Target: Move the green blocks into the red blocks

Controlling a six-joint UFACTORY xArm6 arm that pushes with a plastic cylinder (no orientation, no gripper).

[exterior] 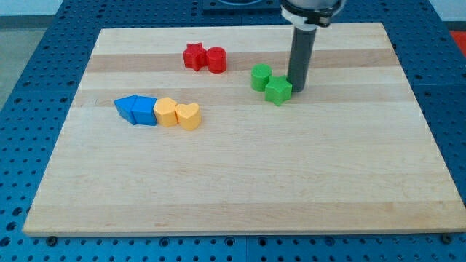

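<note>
right now you see my tip (297, 89) touching the right side of the green star (278, 90), green cylinder (261, 76) just left; red star (194, 56) and red cylinder (216, 59) lie further left; there's no gripper.

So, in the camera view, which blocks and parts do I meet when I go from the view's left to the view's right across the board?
blue blocks → yellow blocks → red star → red cylinder → green block → green star → my tip, just right of the green star
</note>
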